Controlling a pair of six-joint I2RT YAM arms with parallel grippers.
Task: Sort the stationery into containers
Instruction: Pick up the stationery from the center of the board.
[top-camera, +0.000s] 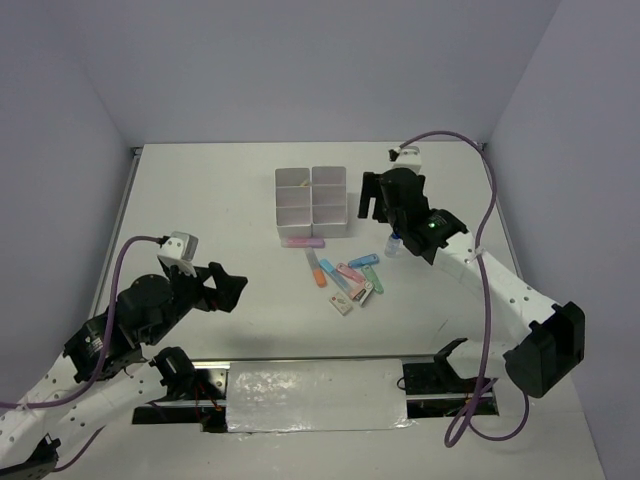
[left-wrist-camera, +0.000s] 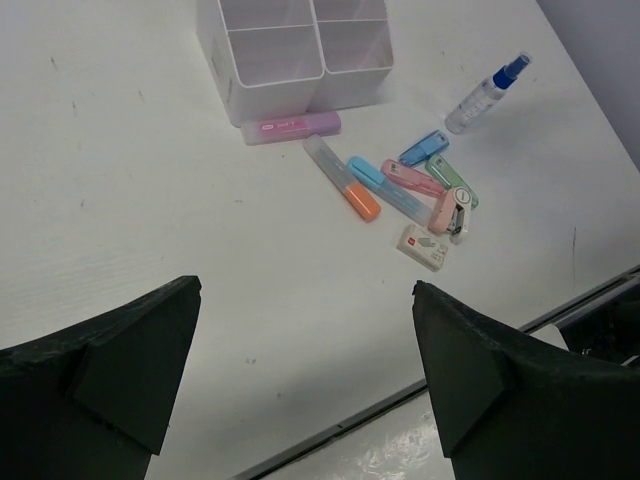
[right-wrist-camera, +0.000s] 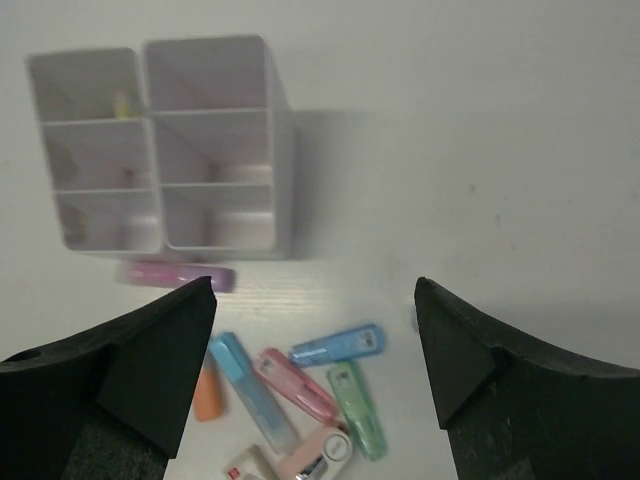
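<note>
The loose stationery (top-camera: 348, 272) is seen gathered in a small heap on the table (top-camera: 200, 220), on the near side of the compartment block (top-camera: 300, 228) and slightly to its right. A pink marker (left-wrist-camera: 290, 127) is laid flat along the block's near wall, touching it or nearly so. An orange-tipped marker (left-wrist-camera: 345, 182), blue, pink and green pieces and a white eraser (left-wrist-camera: 425, 247) are fanned out nearer the arms, several of them touching. A blue-capped spray bottle (left-wrist-camera: 487, 92) is laid apart to the right of the heap.

The right gripper (right-wrist-camera: 312, 300) is held above the table just right of the block and beyond the heap, its jaws spread wide with nothing between them. The left gripper (left-wrist-camera: 305, 290) is held well back at the near left, jaws fully apart and likewise empty.

The step in hand is judged to be a new pick, since most pieces are not yet sorted. A descent onto one outlying piece is called for, with the jaws set across its narrow side so that neighbours are not dragged.

The inside of the block is shown best by the right wrist view, where a yellowish piece (right-wrist-camera: 122, 103) is made out in a far compartment, too blurred to name. The bottle is shown whole only by the left wrist view; it is mostly hidden behind a finger in the right wrist view and partly hidden by the arm from above
</note>
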